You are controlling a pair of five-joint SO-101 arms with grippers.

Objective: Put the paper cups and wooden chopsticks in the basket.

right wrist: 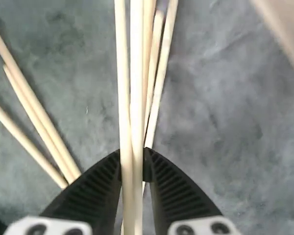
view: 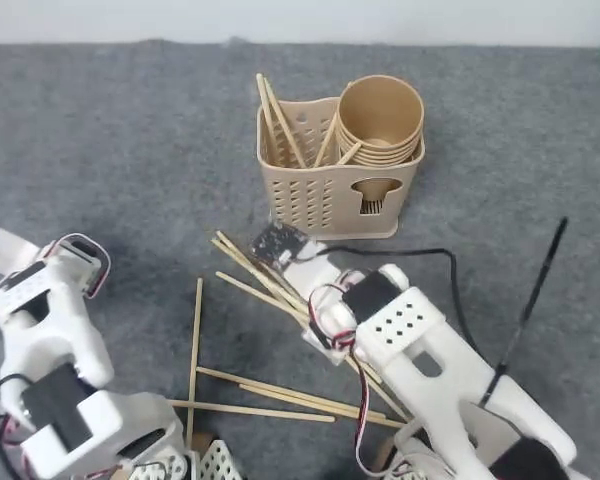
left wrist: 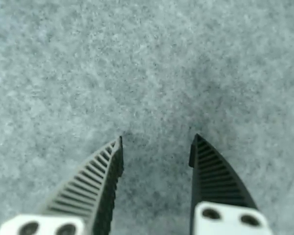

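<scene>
Progress: past halfway, by my read. Cups point(view: 380, 118) look done: a nested stack stands upright in the basket point(view: 320, 195), at 12 o'clock on the mat point(view: 130, 150). Some basket sticks point(view: 278, 120) already lean in the compartment on the stack's 9 o'clock side, w/ one or two wedged against the cups.

Left to do: the sticks on the mat.
- Held sticks point(right wrist: 132, 88): approx two, pinched around the middle by the R gripper point(right wrist: 133, 152), which is clamped tight on them, low over the mat just at 6 o'clock of the basket. More sticks run alongside, outside the jaws.
- Lone stick point(view: 195, 350): lies 12-to-6, near 7 o'clock.
- Crossing sticks point(view: 280, 398): flat at 6 o'clock, partly under the R arm.

L gripper point(left wrist: 158, 138): jaws spread, nothing between them, over bare mat at approx 8 o'clock.

Materials/shapes:
- Sticks: pale bare wood, thin, long, straight; smooth, so prob. prone to sliding or fanning in a pinch.
- Cups: brown paper, tapered, rolled rims, light.
- Basket: beige plastic, rounded box, walls perforated w/ rows of small holes, keyhole-like cutout on the front.
- Mat: grey, fuzzy, felt-like; sticks lie flush on it, so getting under them looks fiddly.
- Gripper fingers: dark, ribbed, tapering to points.
</scene>
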